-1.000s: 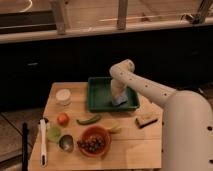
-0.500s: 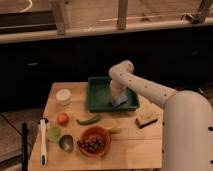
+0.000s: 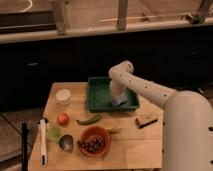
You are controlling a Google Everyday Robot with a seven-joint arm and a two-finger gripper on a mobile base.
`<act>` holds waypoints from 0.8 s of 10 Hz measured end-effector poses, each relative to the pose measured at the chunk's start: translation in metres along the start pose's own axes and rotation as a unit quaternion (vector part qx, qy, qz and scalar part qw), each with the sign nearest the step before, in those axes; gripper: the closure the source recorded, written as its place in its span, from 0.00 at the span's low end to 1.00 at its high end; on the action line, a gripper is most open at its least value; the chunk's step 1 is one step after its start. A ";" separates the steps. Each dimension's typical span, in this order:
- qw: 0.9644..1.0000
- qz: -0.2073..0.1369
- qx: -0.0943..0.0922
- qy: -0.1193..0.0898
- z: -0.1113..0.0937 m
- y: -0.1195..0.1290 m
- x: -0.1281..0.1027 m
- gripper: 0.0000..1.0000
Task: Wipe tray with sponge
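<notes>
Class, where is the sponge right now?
In the camera view, the sponge lies inside the tray, toward its picture-right end, directly under the gripper.

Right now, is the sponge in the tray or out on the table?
In. The sponge sits on the tray floor, right side in view, with the hand directly above it.

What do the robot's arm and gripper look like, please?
The arm is a smooth off-white tube with a rounded elbow joint and a few small dark spots along its casing. No loose cables show. The gripper, down inside the green tray, is the same pale colour, and its finer details cannot be made out.
</notes>
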 end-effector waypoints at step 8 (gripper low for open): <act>1.000 -0.024 0.003 -0.001 0.003 -0.002 -0.007 0.99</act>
